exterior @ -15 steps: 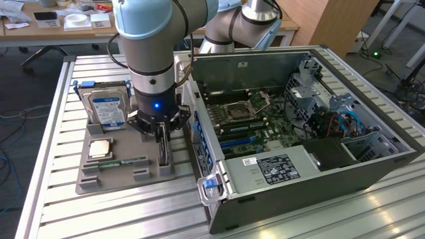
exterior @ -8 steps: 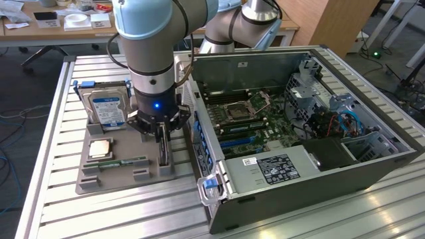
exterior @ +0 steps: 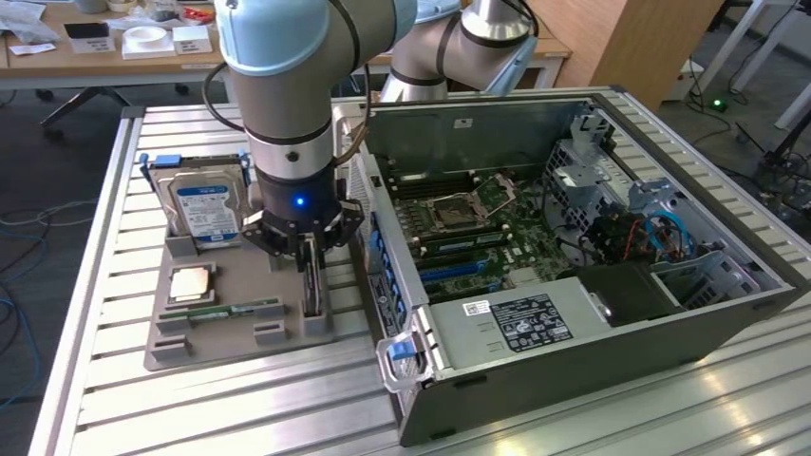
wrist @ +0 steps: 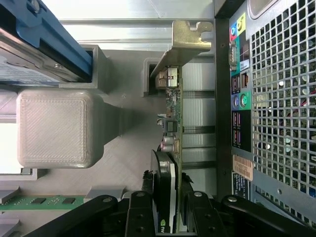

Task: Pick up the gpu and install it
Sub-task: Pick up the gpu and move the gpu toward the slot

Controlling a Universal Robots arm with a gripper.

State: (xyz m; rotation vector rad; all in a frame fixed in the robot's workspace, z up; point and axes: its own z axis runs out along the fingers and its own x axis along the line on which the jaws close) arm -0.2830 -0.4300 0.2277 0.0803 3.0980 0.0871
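The gpu [exterior: 311,290] stands on its edge in a slot at the exterior view's right side of the grey parts tray [exterior: 241,350]. My gripper [exterior: 308,255] has come straight down over it. In the wrist view the gpu [wrist: 174,118] runs away from the camera, its green board edge and metal end bracket at the far end, still seated in the tray's holder. Its black cooler sits between my fingers [wrist: 140,217], which press against both of its sides. My gripper [wrist: 165,219] is shut on the gpu.
On the tray also lie a silver hard drive [exterior: 205,209] with a blue label, a CPU [exterior: 190,282] and a green RAM stick [exterior: 235,310]. The open computer case [exterior: 571,247] lies right beside the tray, its rear panel [wrist: 276,98] close to the gpu.
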